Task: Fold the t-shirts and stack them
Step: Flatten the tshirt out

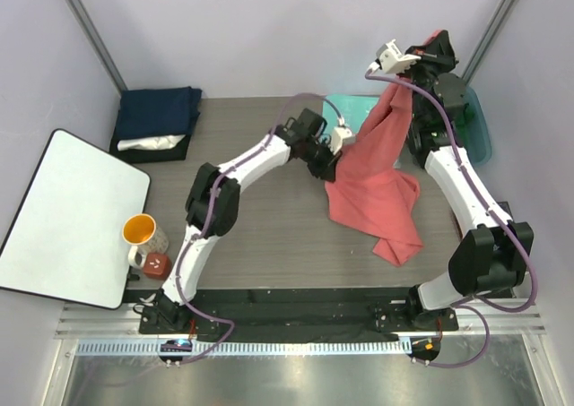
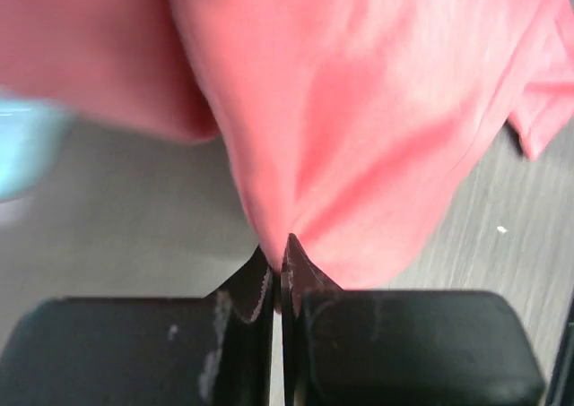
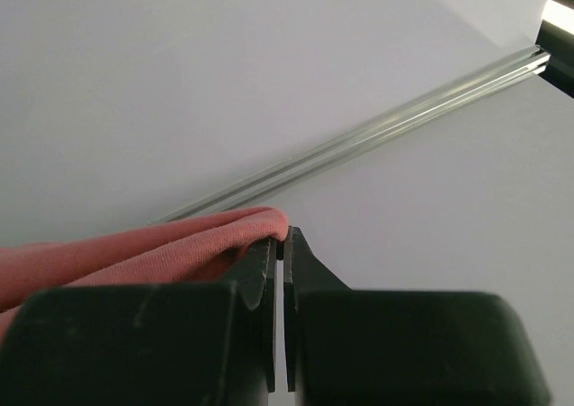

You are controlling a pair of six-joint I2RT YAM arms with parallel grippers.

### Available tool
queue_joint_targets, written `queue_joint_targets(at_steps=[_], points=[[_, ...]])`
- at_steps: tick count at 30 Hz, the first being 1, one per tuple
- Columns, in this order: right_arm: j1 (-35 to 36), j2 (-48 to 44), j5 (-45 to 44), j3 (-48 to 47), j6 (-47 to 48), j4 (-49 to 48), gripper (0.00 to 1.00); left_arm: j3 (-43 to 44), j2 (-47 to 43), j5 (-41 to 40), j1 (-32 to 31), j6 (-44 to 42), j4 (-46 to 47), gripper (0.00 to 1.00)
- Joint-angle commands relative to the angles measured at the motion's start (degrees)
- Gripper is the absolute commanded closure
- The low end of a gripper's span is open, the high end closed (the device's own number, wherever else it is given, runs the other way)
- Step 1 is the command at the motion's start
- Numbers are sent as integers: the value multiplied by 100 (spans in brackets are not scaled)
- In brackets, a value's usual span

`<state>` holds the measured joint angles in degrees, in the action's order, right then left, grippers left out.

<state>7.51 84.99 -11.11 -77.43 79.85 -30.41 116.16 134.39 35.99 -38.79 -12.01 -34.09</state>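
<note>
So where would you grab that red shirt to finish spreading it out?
Probably the loose lower corner of the coral-red shirt, pinched from above. That end lies crumpled on the table, while the left gripper and the right gripper hold its upper edges raised, so it looks like the only slack part.

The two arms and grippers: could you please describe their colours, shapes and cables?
Both the left arm and right arm have white links, black joint housings and a purple cable alongside. The left gripper and right gripper have black tapered fingers, lightly scuffed.
</note>
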Motion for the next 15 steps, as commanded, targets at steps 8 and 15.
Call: queue_joint_targets(at_steps=[8,15], points=[[-241,264,-383,-422,294,-1019,99,577,-3248,-3876,785,-3226,-988,100],[-153,-104,-488,-861,-57,-591,99,-1374,-4603,-5425,811,-5214,1305,100]])
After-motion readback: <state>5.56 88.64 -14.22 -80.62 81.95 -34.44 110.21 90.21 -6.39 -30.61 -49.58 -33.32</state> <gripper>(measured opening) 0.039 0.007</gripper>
